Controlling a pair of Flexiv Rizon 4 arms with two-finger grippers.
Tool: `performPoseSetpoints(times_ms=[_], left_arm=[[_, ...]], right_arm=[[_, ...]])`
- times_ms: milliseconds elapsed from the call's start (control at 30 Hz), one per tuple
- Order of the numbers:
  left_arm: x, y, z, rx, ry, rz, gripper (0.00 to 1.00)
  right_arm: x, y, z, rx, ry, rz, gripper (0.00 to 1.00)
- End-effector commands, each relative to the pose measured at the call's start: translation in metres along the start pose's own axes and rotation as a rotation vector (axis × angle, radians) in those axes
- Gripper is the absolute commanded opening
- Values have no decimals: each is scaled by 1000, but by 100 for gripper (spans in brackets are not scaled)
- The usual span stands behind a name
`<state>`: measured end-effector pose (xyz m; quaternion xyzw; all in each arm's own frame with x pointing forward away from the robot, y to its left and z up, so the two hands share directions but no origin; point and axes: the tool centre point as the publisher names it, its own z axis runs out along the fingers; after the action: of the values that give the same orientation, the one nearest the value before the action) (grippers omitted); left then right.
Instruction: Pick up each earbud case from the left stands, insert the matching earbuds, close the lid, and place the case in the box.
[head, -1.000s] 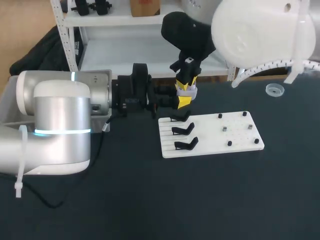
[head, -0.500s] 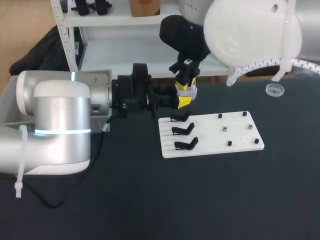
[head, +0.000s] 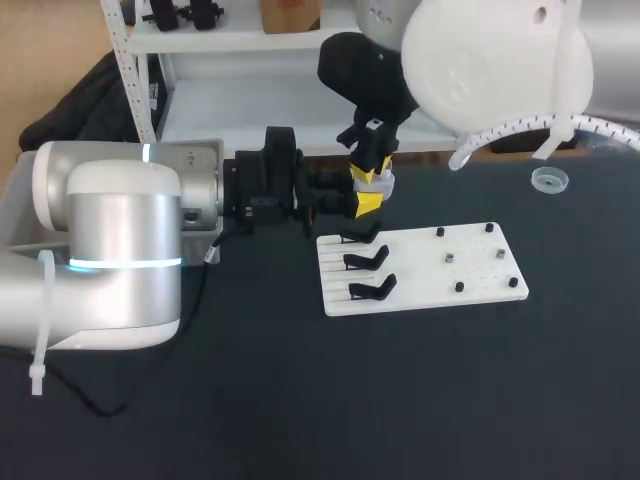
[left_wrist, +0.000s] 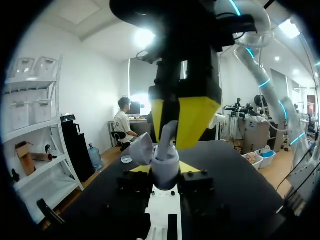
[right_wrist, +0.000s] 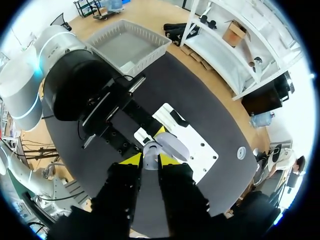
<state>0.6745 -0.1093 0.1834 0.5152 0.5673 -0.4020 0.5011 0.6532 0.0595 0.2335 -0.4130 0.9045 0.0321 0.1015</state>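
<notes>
My left gripper (head: 368, 203) reaches in from the left and is shut on a pale earbud case (left_wrist: 165, 167), held above the back of the white stand board (head: 420, 268). The case's lid (left_wrist: 141, 150) stands open. My right gripper (head: 373, 178) points straight down over the case. In the left wrist view its yellow fingers (left_wrist: 197, 120) pinch a small white earbud (left_wrist: 168, 134) at the case's mouth. In the right wrist view the open case (right_wrist: 167, 146) sits just ahead of my right gripper (right_wrist: 150, 160). Three black stands (head: 368, 262) on the board's left side are bare.
Several small pegs (head: 458, 287) stand on the board's right half. A grey basket (right_wrist: 125, 45) sits at the table's far left, beyond my left arm (right_wrist: 75, 95). A small clear round cap (head: 549, 180) lies at the back right.
My right arm's upper body has drifted slightly to the left. Both grippers and the case stay where they were.
</notes>
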Motion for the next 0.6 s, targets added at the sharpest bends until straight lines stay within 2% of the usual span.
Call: performPoseSetpoints(times_ms=[33, 500, 533, 567, 600], left_arm=[[1, -1, 0, -5, -4, 2, 0], [1, -1, 0, -5, -4, 2, 0], [1, -1, 0, -5, -4, 2, 0], [1, -1, 0, -5, -4, 2, 0], [1, -1, 0, -5, -4, 2, 0]], right_arm=[[-3, 0, 2, -2, 7, -1, 0], [-7, -1, 5, -4, 13, -15, 0], [-7, -1, 5, -4, 13, -16, 5], [-7, -1, 5, -3, 14, -17, 27], [-7, 0, 5, -3, 15, -19, 28]])
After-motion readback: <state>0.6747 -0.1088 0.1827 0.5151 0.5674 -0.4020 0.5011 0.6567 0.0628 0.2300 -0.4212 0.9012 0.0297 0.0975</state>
